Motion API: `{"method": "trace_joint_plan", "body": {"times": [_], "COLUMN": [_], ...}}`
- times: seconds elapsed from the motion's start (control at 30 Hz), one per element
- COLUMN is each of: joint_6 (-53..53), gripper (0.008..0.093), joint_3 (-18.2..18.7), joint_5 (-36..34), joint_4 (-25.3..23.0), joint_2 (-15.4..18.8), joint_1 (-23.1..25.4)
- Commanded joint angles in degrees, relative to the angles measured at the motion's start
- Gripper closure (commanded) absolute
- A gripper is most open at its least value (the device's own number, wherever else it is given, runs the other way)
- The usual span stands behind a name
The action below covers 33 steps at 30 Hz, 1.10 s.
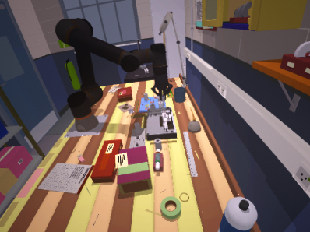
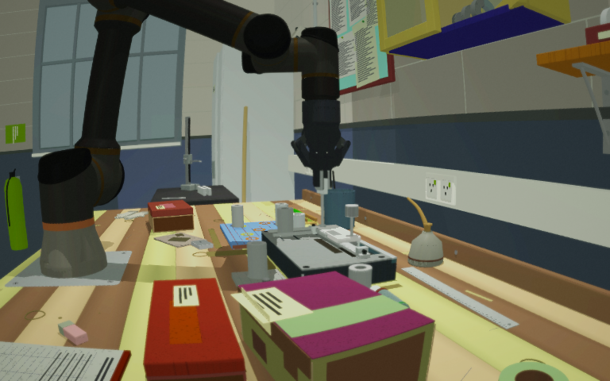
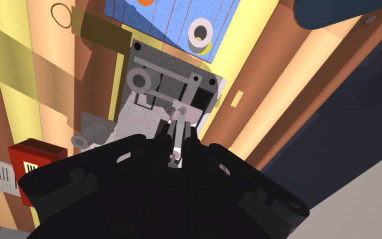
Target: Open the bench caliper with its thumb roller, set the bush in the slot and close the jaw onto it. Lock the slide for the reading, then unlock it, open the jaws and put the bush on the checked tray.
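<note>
My gripper [image 2: 325,185] [image 3: 177,141] [image 1: 161,97] points straight down over the far end of the bench caliper [image 2: 328,254] [image 1: 161,125] and is closed on the top of a thin upright lever [image 3: 178,132] that rises from the caliper's slide [image 3: 187,110]. A grey bush [image 3: 140,79] [image 2: 284,217] stands on the caliper base near its far left corner. The blue checked tray [image 3: 180,22] [image 2: 245,232] lies just beyond the caliper, with a pale ring-shaped bush [image 3: 200,35] standing on it. A knobbed post [image 2: 351,215] rises at the caliper's right side.
The raised wooden rim [image 2: 450,251] of the bench runs close on the right, with a dark blue cup [image 2: 338,207] just behind my gripper. A grey cylinder on a plate [image 2: 257,263], a magenta-and-green box [image 2: 333,323] and a red box [image 2: 191,328] sit nearer the front.
</note>
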Motion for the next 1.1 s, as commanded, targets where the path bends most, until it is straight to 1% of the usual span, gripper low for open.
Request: {"method": "trace_joint_plan", "body": {"times": [0.0, 0.33, 0.6, 0.83, 1.07], "joint_6": [2.0, 24.1, 39.7, 50.9, 59.3], "gripper": [0.0934, 0.0934, 0.0934, 0.0934, 0.0934], "joint_3": [0.0, 0.0, 0.0, 0.0, 0.0], "joint_5": [0.1, 0.1, 0.1, 0.1, 0.1], "joint_4": [0.0, 0.0, 0.0, 0.0, 0.0], "joint_2": [0.0, 0.0, 0.0, 0.0, 0.0], "joint_1": [0.0, 0.0, 0.0, 0.0, 0.0]}}
